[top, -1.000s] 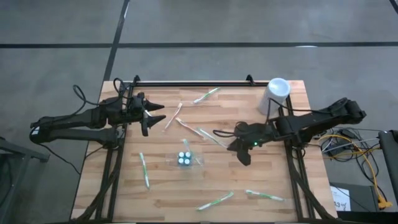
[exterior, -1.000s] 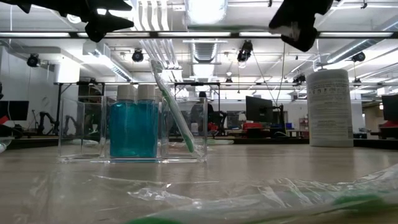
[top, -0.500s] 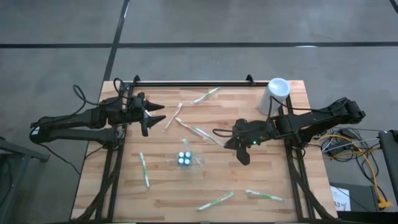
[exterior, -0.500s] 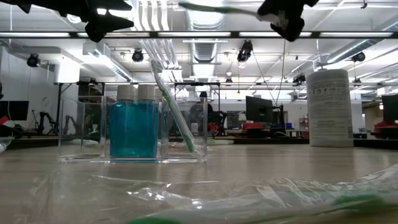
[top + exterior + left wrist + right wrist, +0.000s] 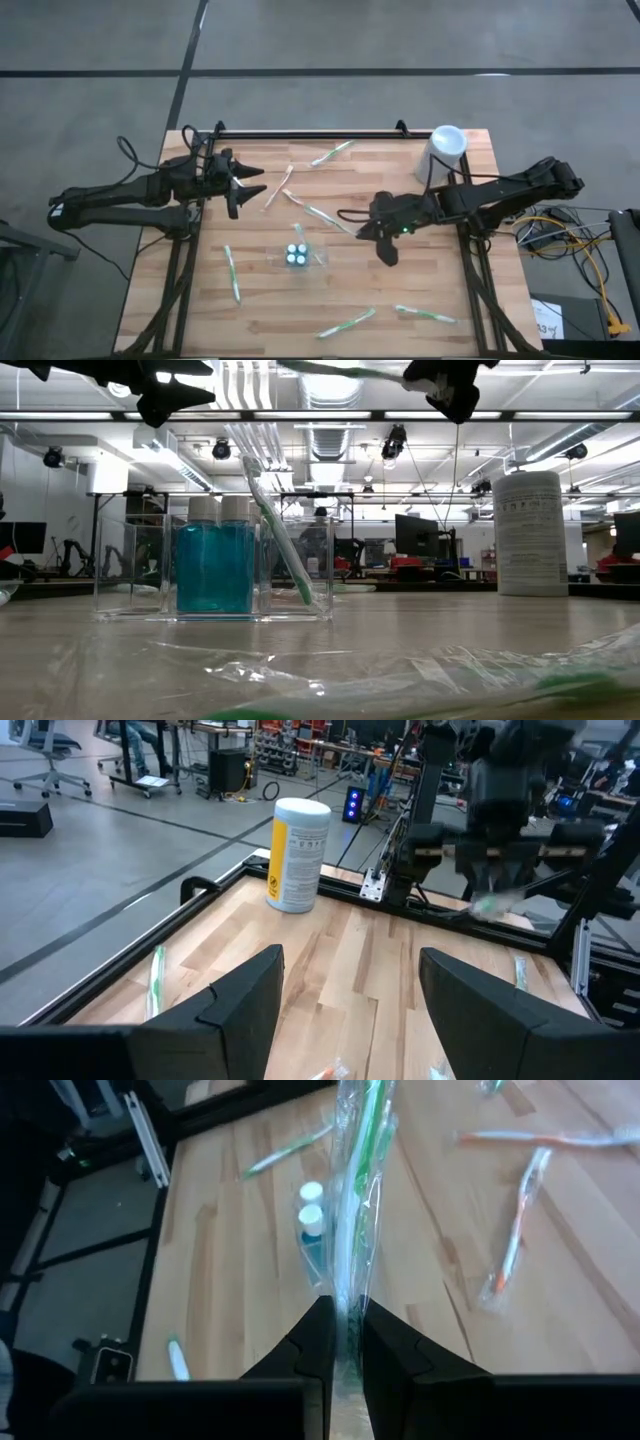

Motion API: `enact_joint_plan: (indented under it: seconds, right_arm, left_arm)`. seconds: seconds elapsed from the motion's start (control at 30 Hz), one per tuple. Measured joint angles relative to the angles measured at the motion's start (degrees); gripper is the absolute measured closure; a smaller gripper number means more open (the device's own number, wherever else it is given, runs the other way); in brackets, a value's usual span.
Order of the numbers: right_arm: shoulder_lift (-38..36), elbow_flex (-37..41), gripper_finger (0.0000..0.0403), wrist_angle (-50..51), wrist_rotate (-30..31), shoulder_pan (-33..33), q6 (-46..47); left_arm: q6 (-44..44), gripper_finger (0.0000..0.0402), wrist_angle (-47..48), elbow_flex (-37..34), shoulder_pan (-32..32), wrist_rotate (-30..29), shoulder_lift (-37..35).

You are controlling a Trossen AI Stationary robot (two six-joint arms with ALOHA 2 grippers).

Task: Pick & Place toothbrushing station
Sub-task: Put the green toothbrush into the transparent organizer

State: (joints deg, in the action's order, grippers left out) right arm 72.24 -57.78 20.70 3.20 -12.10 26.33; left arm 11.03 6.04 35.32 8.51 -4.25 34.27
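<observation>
The left hand (image 5: 252, 184) waits partly open over the table's (image 5: 440, 290) left side, unmoved. To its right, the right hand (image 5: 372, 229), clamped on a wrapped green toothbrush (image 5: 322, 215), has carried it leftward and now holds it aloft, closing on the clear organizer (image 5: 297, 256) mid-table.

The table (image 5: 440, 285) is pale wooden planking with a smooth, faintly satin face, edged by a matt black metal rail (image 5: 300, 133). The organizer (image 5: 215, 570) is clear glossy plastic, holding bottles (image 5: 222, 565) of translucent blue liquid. The wrapped toothbrush (image 5: 352, 1200) sits in crinkled, shiny clear film. The canister (image 5: 296, 854) looks paper-labelled and matt.
</observation>
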Motion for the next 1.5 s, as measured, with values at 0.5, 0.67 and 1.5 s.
enact_joint_plan:
  seconds: [0.5, 0.67, 1.5]
  right_arm:
    - [6.7, -0.1, 0.0374, 0.0, -0.1, 0.0, -0.2]
    - [6.0, -0.1, 0.0374, 0.0, -0.1, 0.1, -0.3]
    - [5.6, -1.0, 0.0374, 0.1, 2.9, 1.7, -1.5]
  left_arm:
    - [-2.9, 0.0162, 0.5, 5.3, 0.0, 3.2, 3.6]
    - [-1.1, 0.0162, 9.7, 11.9, 0.0, 3.2, 9.3]
    - [-15.9, 0.0162, 42.5, 54.4, -0.1, 9.9, 44.8]
